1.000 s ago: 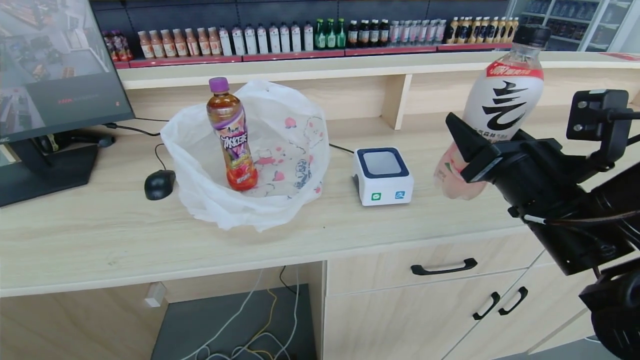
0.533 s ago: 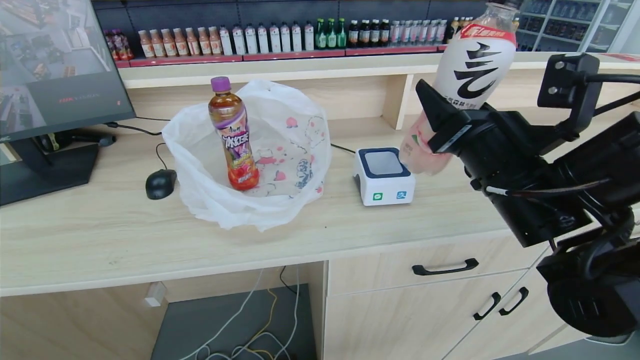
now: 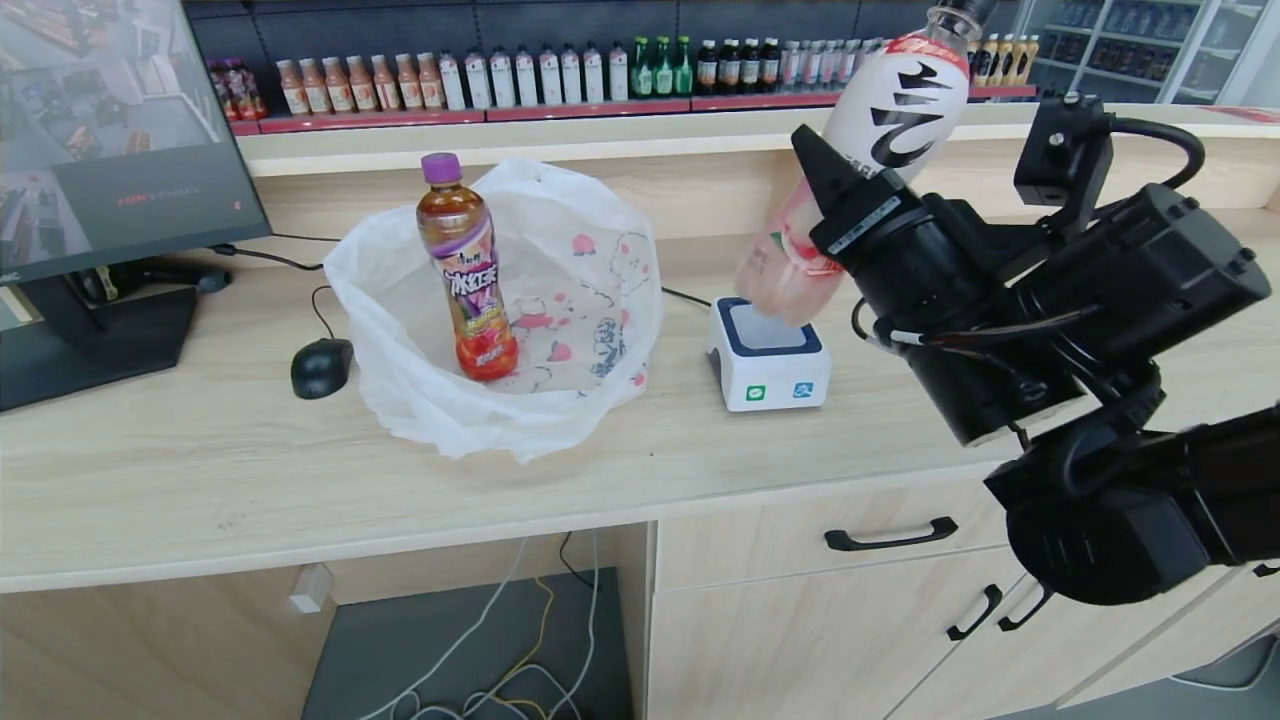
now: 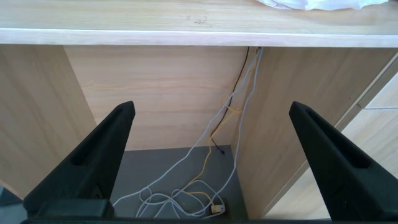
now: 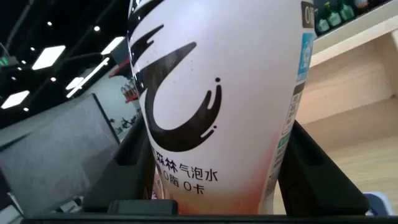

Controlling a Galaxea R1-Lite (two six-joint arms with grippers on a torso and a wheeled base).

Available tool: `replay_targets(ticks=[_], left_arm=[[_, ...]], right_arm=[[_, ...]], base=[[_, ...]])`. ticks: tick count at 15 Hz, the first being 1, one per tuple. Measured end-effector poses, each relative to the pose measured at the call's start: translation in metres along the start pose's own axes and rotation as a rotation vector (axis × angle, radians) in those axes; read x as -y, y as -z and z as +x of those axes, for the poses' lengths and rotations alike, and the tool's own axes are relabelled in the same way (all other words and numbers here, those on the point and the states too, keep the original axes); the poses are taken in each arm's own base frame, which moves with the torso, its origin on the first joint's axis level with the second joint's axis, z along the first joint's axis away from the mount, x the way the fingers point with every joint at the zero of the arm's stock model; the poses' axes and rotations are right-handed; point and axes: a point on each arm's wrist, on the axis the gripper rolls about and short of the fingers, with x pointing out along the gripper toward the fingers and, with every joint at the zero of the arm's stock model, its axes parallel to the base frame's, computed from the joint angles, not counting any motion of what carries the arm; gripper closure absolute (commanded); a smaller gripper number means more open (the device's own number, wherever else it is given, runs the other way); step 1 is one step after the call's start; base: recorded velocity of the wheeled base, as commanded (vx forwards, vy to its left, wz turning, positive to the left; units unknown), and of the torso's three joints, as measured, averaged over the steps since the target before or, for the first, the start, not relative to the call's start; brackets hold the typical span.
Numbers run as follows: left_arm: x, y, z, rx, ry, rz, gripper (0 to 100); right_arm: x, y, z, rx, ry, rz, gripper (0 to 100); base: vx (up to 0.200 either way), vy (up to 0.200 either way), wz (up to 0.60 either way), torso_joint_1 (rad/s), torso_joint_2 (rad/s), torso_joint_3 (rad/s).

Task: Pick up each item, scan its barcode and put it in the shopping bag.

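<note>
Clamping the tilted white bottle [image 3: 895,110], the right hand [image 3: 815,235] holds its base just over the scanner [image 3: 767,352], the shopping bag [image 3: 590,300] farther to that hand's left, while the left hand [image 4: 211,109] gapes wide.

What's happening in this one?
The right pincer holds a white and pink drink bottle, tilted, with its base over the scanner on the counter. A tea bottle already stands upright in the plastic bag beside the scanner. The left pincer hangs open in front of the counter edge, holding nothing.
</note>
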Motion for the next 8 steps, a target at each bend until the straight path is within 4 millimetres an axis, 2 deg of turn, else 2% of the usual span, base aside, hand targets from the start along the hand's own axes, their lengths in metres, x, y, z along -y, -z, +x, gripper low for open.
replay_targets(ticks=[4, 8], left_arm=[[0.000, 0.000, 0.000, 0.000, 0.000, 0.000, 0], [0.000, 0.000, 0.000, 0.000, 0.000, 0.000, 0]], right_arm=[[0.007, 0.023, 0.014, -0.018, 0.017, 0.225, 100], [0.028, 0.047, 0.020, -0.021, 0.099, 0.322, 100]], base=[[0.000, 0.000, 0.00, 0.000, 0.00, 0.000], [0.000, 0.000, 0.00, 0.000, 0.00, 0.000]])
